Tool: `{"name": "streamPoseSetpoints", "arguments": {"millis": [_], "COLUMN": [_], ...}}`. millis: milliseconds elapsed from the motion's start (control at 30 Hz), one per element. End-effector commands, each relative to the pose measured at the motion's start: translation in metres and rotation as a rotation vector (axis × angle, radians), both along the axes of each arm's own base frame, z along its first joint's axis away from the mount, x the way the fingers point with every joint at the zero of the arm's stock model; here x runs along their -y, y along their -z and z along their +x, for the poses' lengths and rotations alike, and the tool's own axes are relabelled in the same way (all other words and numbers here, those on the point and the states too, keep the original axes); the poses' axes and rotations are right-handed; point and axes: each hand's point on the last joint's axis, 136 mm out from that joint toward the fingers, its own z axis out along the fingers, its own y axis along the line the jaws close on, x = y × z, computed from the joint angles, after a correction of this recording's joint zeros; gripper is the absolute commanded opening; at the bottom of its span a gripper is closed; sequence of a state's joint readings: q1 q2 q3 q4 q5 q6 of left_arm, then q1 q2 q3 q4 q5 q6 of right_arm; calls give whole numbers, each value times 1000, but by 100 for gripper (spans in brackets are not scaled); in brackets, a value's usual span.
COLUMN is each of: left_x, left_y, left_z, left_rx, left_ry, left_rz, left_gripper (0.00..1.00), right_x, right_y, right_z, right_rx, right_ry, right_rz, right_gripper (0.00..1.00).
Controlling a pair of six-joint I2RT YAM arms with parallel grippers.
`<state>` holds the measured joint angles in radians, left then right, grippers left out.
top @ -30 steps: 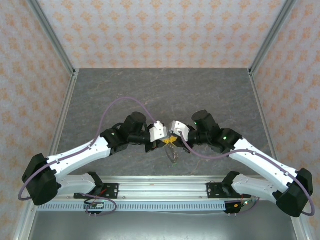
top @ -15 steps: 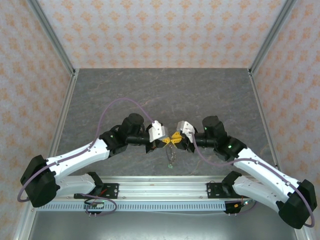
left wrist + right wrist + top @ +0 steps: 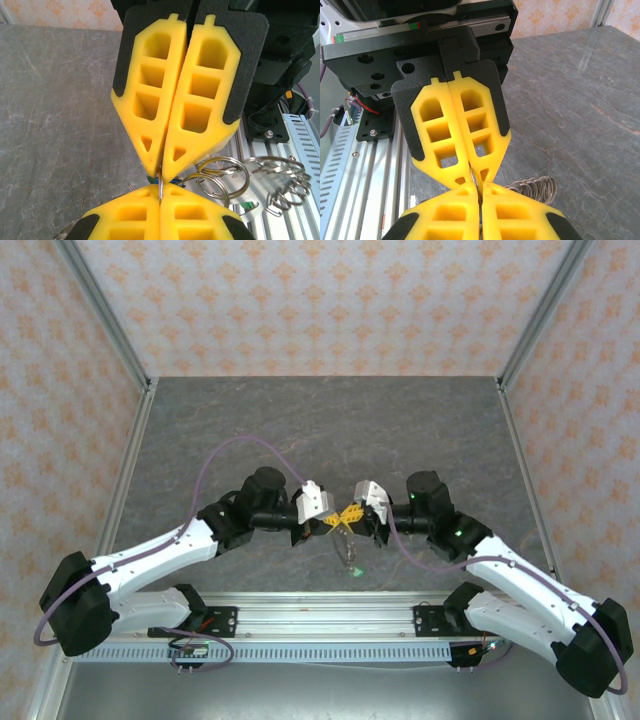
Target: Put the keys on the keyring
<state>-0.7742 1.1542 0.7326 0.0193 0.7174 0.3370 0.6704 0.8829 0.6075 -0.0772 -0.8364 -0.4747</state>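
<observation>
My left gripper (image 3: 334,523) and right gripper (image 3: 354,516) meet tip to tip above the near middle of the table. Both are shut on one thin metal ring, the keyring (image 3: 161,184), seen edge-on between the yellow pads. In the left wrist view my left gripper (image 3: 161,190) sits at the bottom and the right gripper (image 3: 160,172) above it. Linked silver split rings (image 3: 247,176) and a coil-like bunch of rings (image 3: 280,187) hang off to the side. From above, the keys (image 3: 349,555) dangle below the grippers with a green tag (image 3: 355,571). The right wrist view shows the same pinch (image 3: 476,182).
The aluminium rail (image 3: 320,620) carrying both arm bases runs along the near edge, close under the dangling bunch. Grey stone-patterned table (image 3: 330,420) stretches behind the grippers. Patterned walls and metal corner posts (image 3: 105,320) enclose it.
The right arm pulled its wrist back to the right and turned it, then settled tip to tip with the left gripper. The dangling keys swung slightly. The left arm barely moved.
</observation>
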Motion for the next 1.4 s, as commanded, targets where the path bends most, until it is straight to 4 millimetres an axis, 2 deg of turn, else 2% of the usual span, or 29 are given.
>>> {"name": "streamPoseSetpoints", "arguments": {"millis": [0, 233, 700, 800, 867, 900, 1033, 1133, 1367], "left_x": [2, -3, -3, -3, -3, -3, -3, -3, -1], "left_y": [-29, -13, 8, 10, 10, 9, 4, -1, -10], "left_z": [1, 5, 14, 15, 13, 13, 13, 11, 7], "left_rx": [65, 60, 42, 37, 35, 39, 51, 60, 64], "left_ry": [8, -11, -36, -37, -30, -32, -36, -36, -15], "left_rz": [-83, 16, 130, 139, 134, 125, 91, 47, 3], "left_gripper": [0, 10, 12, 11, 0, 0, 0, 0, 0], "right_x": [-2, -3, -11, -12, -12, -12, -5, 3, 10], "right_y": [4, -13, -23, -28, -28, -27, -20, -15, -5], "right_z": [-1, -2, -9, -10, -9, -9, -1, 2, 2], "right_rx": [-7, -3, 17, 27, 31, 35, 58, 53, 16], "right_ry": [-23, -39, -65, -65, -64, -60, 8, 44, 51], "right_rz": [-5, -6, -102, -97, -96, -99, -105, -86, -77], "right_gripper": [3, 0, 0, 0, 0, 0, 12, 18, 21]}}
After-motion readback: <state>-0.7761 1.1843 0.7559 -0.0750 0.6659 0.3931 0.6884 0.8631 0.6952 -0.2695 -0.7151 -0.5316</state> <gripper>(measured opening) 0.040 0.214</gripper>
